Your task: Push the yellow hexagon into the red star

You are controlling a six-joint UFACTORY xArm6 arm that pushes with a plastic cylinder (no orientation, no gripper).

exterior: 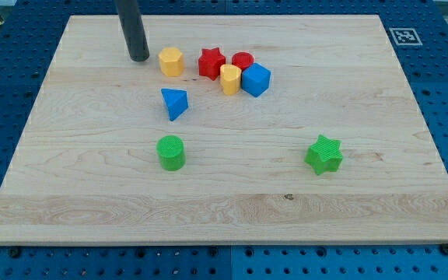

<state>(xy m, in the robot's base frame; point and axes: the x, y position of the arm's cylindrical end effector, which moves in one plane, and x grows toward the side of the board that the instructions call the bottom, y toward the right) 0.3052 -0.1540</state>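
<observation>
Bench (302,187) fills frame; square black-white marker tag (404,36) upper right, no readable writing. No fingers on my rig. My tip (139,58) upper left, just left of yellow hexagon (171,61). Red star (211,63) just right of hexagon, small gap. Hexagon flat, no clear long axis.

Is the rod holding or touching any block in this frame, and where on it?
Nothing is held. My tip stands just left of the yellow hexagon, apart from it.

On the wooden desk (364,202), my tip (139,57) is sitting just left of the yellow hexagon block (171,61). The red star block (211,63) is lying just right of that hexagon, apart from it. The blue triangular block (174,103) is resting below them.
</observation>
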